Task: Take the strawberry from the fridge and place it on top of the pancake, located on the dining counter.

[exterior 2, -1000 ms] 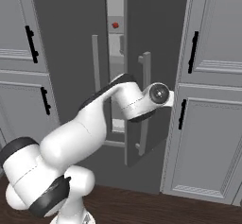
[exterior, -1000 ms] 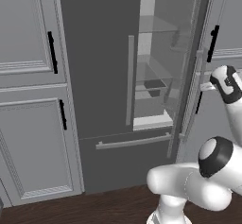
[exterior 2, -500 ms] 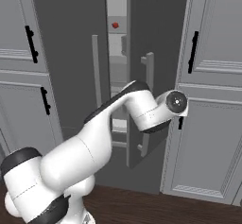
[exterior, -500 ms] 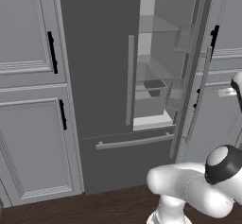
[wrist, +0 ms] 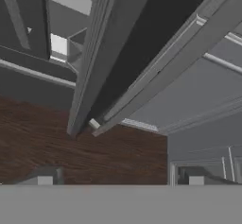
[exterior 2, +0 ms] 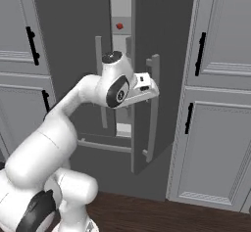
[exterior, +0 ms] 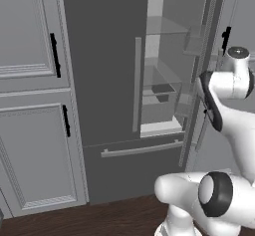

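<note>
One strawberry (exterior 2: 119, 26) inside one fridge (exterior 2: 162, 40), door ajar.

The fridge (exterior: 104, 70) had a matt dark grey skin with brushed silver metal handles (exterior: 136, 83), and its shelves (exterior: 167, 27) looked like clear glass. The floor (wrist: 71, 142) was dark, grained wood; the cabinets (exterior 2: 218, 138) were matt grey with black handles.

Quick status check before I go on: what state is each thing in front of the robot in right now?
Tall dark grey fridge: right door part open, left door and bottom drawer shut.
Tiny bright red strawberry: resting inside the fridge, up high, untouched.
Hand: open, holding nothing, beside the open door's edge.
Light grey panelled cabinets: doors shut.
</note>
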